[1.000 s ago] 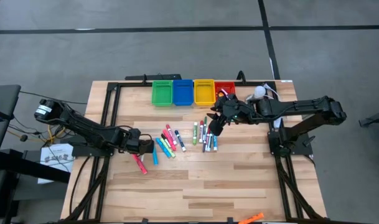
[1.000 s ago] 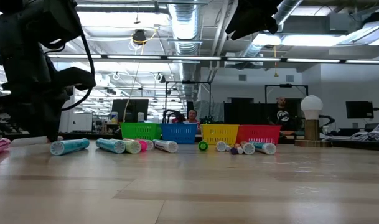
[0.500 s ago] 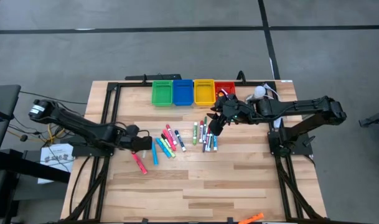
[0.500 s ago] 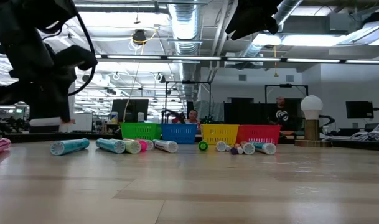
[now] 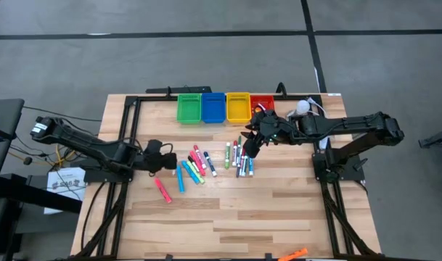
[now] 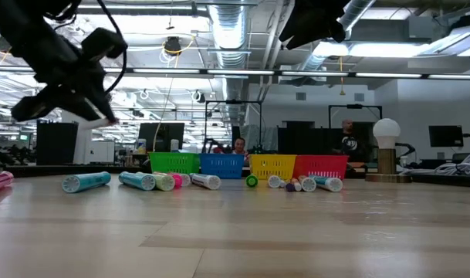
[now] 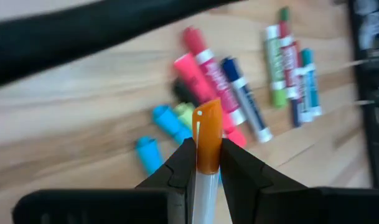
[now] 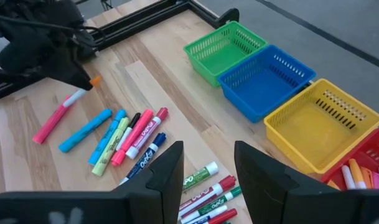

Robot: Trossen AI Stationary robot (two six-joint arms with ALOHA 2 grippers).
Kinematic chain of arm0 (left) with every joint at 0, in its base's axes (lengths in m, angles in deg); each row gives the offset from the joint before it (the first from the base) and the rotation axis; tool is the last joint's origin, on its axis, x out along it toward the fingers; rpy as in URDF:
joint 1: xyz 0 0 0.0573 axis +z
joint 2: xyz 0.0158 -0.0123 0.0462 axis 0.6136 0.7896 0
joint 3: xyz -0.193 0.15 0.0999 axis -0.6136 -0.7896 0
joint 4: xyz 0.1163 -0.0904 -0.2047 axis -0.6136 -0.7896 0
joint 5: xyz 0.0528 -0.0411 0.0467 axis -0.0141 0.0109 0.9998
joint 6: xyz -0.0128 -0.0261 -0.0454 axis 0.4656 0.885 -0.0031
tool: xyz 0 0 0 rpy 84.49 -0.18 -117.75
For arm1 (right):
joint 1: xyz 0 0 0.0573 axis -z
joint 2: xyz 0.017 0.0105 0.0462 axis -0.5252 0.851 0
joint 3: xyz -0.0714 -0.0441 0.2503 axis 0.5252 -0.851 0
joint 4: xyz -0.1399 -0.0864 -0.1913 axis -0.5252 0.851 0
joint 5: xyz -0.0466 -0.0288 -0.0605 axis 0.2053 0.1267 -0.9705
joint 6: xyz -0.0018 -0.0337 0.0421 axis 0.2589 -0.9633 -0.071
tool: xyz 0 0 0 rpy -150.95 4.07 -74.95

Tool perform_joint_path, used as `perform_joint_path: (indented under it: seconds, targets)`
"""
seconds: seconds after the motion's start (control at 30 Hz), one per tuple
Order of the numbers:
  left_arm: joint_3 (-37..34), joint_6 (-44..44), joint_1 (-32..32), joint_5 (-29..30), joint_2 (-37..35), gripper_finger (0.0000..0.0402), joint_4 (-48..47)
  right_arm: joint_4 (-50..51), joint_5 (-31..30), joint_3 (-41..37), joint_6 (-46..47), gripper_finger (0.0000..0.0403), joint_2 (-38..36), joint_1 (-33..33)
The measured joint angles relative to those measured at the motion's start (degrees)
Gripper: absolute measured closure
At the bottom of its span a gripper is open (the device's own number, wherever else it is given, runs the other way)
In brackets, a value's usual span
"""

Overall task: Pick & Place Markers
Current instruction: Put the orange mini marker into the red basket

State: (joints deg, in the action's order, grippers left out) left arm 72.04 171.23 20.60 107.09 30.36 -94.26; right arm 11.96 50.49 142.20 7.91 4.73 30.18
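Observation:
Markers lie on the wood table in two loose groups, a left one (image 5: 195, 163) and a right one (image 5: 239, 156). A pink marker (image 5: 163, 190) and a cyan one (image 5: 181, 179) lie nearer the front. My left gripper (image 5: 162, 157) is left of the left group, raised above the table. It is shut on an orange-capped marker with a white barrel (image 7: 208, 140), which also shows in the right wrist view (image 8: 94, 81). My right gripper (image 5: 251, 145) hangs open and empty above the right group (image 8: 205, 186). My left gripper pinches the marker between its two fingers (image 7: 183, 168), at the lower part of the orange cap, by the white barrel. The marker lies along the fingers, and the end of its cap (image 7: 208, 134) sticks out past the fingertips. It is lifted clear of the table, slanting down toward the left group.
Four bins stand in a row at the far edge: green (image 5: 189, 109), blue (image 5: 213, 107), yellow (image 5: 238, 107) and red (image 5: 262, 103). The red bin holds a few markers (image 8: 357, 174). A white lamp (image 5: 302, 107) stands right of the bins. An orange object (image 5: 293, 254) lies at the near edge.
My left gripper has risen from table height with the orange-capped marker and gone a little toward the far edge. It has tipped from pointing down to a slant. The markers on the table have not moved.

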Motion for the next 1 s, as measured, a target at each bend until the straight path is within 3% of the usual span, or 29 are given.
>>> perform_joint_path:
  seconds: [0.33,0.5,1.0]
  targets:
    - [0.0,-15.9,0.1,7.3,-0.1,0.0341,17.0,-2.9,0.0,0.0,0.0,0.0272,0.0,0.0]
    - [0.0,-23.8,1.3,8.1,-0.1,0.0341,25.5,-3.6,0.0,0.0,0.0,0.0272,0.0,0.0]
    - [0.0,-45.6,7.6,1.6,-0.1,0.0341,47.9,-5.8,0.0,0.0,0.0,0.0272,0.0,0.0]
